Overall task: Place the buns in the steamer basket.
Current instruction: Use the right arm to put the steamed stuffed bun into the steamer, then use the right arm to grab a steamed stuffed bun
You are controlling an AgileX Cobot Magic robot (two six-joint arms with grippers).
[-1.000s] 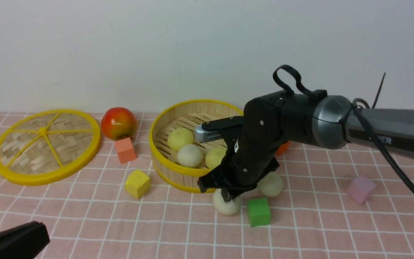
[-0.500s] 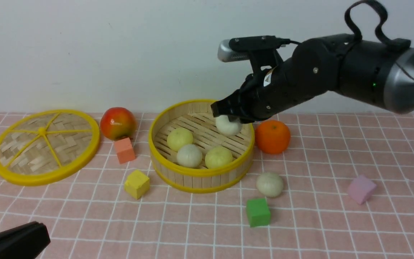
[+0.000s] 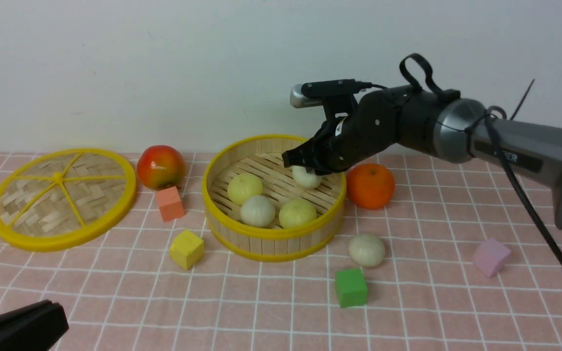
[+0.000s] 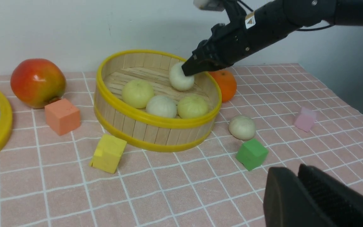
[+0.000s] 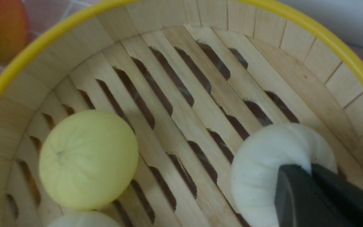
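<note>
Right gripper [image 3: 301, 163] pinches a white bun [image 3: 307, 179] by its top, low inside the basket [image 3: 271, 233] by its far rim. Three buns [image 3: 257, 210] lie within. A fifth bun [image 3: 367, 249] sits mid-table beside the green cube [image 3: 351, 287]. Left gripper [image 4: 296, 176], at the table's [image 3: 115, 302] near left corner, looks closed and empty.

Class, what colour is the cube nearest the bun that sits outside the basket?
The cube is green, clearest in the front view.

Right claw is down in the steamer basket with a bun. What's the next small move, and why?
Probably open the right claw: the white bun it pinches sits low over the slats of the steamer basket, clear of the three buns inside.
</note>
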